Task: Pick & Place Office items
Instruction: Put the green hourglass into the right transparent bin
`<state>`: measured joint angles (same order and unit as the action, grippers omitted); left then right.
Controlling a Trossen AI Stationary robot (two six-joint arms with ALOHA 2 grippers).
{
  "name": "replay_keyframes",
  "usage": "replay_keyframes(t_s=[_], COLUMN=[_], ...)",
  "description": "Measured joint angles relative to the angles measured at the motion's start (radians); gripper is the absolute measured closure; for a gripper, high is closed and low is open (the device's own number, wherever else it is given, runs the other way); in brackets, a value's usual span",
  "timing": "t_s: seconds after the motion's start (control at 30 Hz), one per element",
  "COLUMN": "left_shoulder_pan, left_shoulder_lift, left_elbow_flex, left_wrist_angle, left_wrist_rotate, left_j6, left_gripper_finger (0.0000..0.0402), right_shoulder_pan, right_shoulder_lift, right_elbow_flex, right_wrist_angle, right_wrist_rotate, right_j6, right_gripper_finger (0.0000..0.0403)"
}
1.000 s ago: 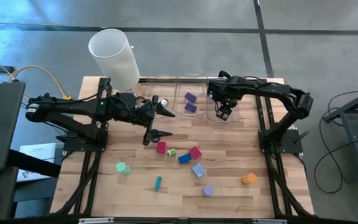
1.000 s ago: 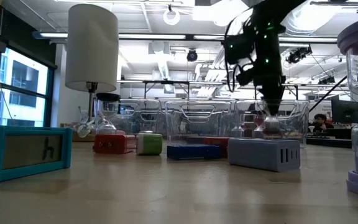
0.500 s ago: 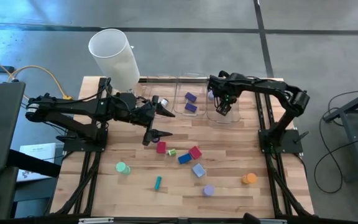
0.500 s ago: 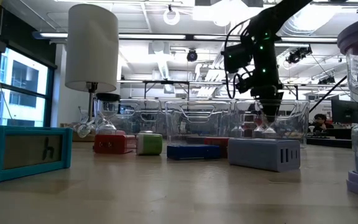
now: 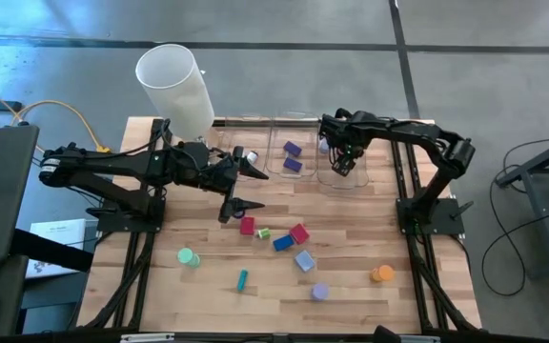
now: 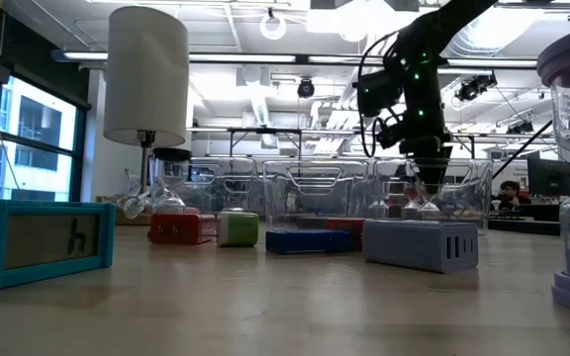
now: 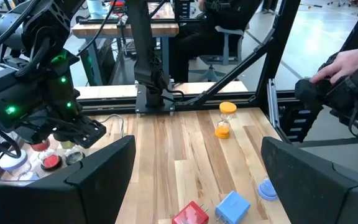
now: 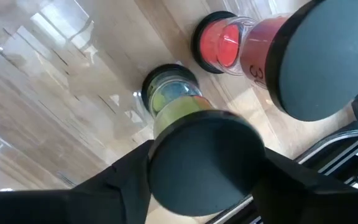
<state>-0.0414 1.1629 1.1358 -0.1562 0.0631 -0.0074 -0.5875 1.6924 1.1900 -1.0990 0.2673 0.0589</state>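
Plastic pieces: nine or so loose on the bench (image 5: 351,276) — red block (image 5: 247,226), blue block (image 5: 283,243), green roll (image 5: 188,256), orange roll (image 5: 381,274), teal stick (image 5: 242,279).
Done: two purple blocks (image 5: 293,157) lay in a clear bin (image 5: 290,176).
Right pincer (image 5: 343,168): over the neighbouring bin with a green-filled roll (image 8: 173,99) and red roll (image 8: 219,42) — grip, cannot tell.
Left pincer (image 5: 246,188): wide, empty, beside the white cylinder (image 5: 175,89).

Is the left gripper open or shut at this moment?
Open. The left gripper hangs over the table with jaws spread wide, nothing between them.
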Motion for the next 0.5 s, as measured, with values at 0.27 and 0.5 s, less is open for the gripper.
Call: replay_keyframes(t_s=[0.27,0.5], left_shoulder_pan=[0.000,0.000], left_shoulder_lift=[0.000,0.000], left_elbow_flex=[0.000,0.000], left_wrist_angle=[0.000,-0.004], left_wrist_rotate=[0.000,0.000], left_j6=[0.000,0.000], left_gripper_finger=[0.0061,0.0061], right_shoulder_pan=[0.007,0.025], right_shoulder_lift=[-0.064,-0.172], right_elbow_flex=[0.000,0.000], right_wrist_angle=[-0.020,-0.056], right_wrist_rotate=[0.101,0.102], right_j6=[0.006,0.016], right_gripper_finger=[0.0129,0.0113])
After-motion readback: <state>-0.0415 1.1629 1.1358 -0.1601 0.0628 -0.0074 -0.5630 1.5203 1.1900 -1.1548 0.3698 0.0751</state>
